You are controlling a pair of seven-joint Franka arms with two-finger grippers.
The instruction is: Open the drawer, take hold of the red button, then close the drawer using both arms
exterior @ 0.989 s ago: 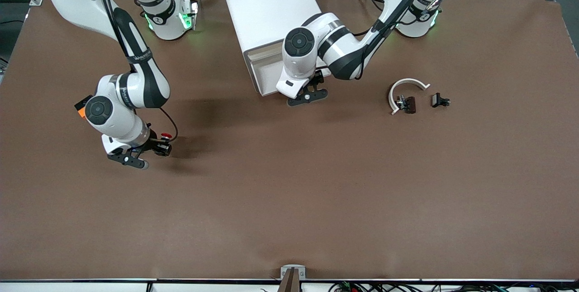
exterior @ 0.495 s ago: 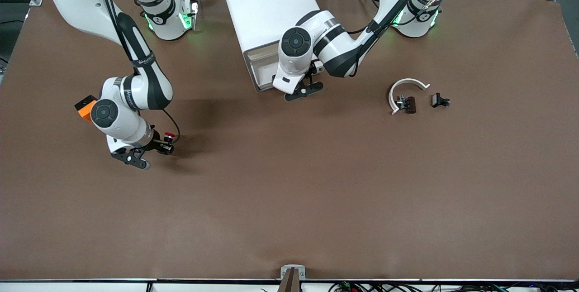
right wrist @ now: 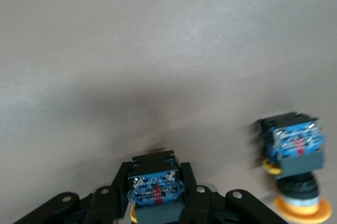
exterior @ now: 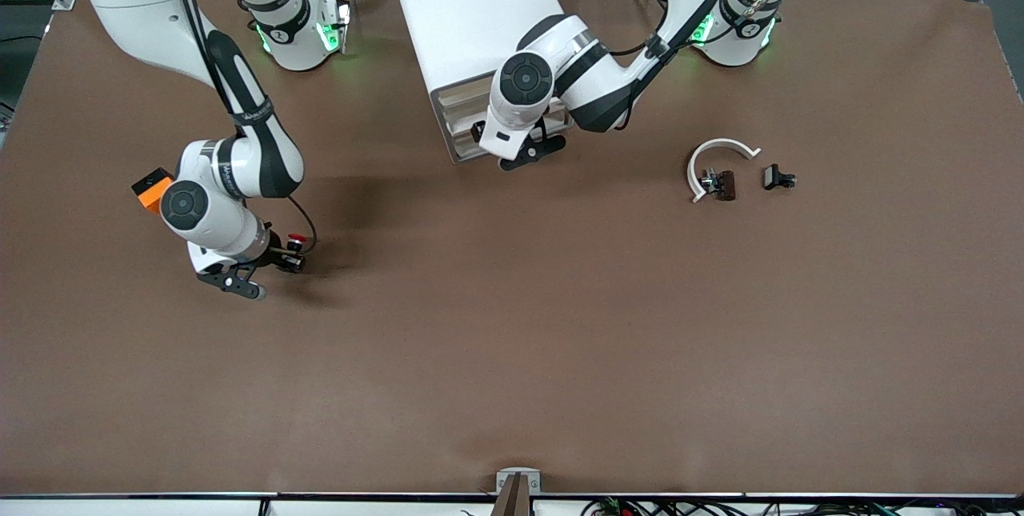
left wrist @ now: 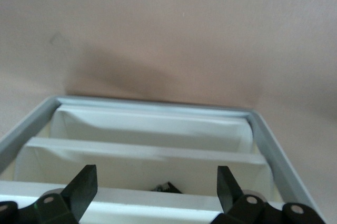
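Note:
My right gripper (exterior: 276, 262) is low over the table toward the right arm's end and is shut on the button (exterior: 295, 242), whose red cap shows at the fingertips. In the right wrist view the gripper (right wrist: 155, 195) clamps the button's black-and-blue body (right wrist: 154, 190); its cap is hidden there. My left gripper (exterior: 530, 153) is at the front of the white cabinet's drawer (exterior: 454, 120), which stands partly out. In the left wrist view this gripper (left wrist: 156, 190) is wide open over the drawer's white compartments (left wrist: 147, 129), with a small dark item (left wrist: 168, 186) in one.
A like button with a yellow-orange cap (right wrist: 295, 166) stands on the table beside the held one. An orange cube (exterior: 150, 190) lies by the right arm. A white curved piece (exterior: 718, 150) and two small dark parts (exterior: 723, 184) (exterior: 778, 178) lie toward the left arm's end. The white cabinet (exterior: 472, 12) stands between the bases.
My left gripper has moved toward the cabinet and the drawer has slid farther in. My right arm has shifted slightly, still holding the button.

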